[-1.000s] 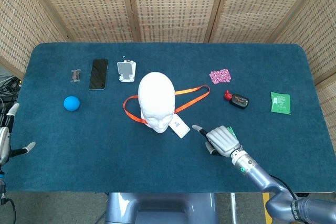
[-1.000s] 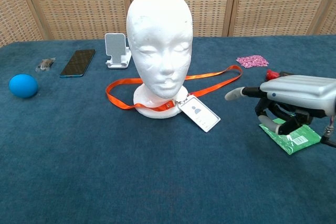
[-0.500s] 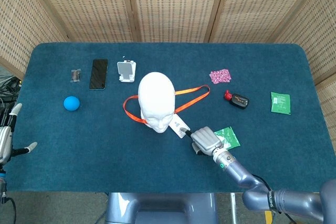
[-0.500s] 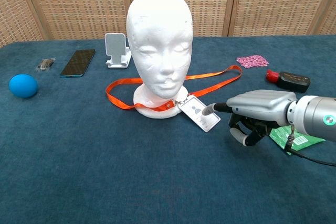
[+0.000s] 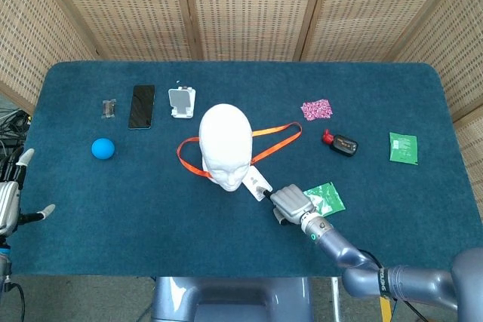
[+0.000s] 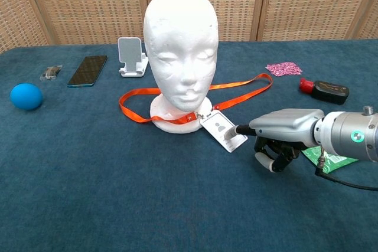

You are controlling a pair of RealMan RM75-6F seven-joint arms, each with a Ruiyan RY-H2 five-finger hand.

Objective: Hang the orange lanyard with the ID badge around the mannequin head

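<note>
Beside the mannequin head (image 6: 181,45), right hand (image 6: 282,135) touches the badge (image 6: 222,131), fingers curled, nothing held; lanyard (image 6: 139,113) could snag or tip it. Left hand (image 5: 10,197) open.

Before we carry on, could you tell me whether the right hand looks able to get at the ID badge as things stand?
Probably yes: the right hand has a fingertip at the ID badge, which lies flat before the mannequin head, nothing between.
</note>
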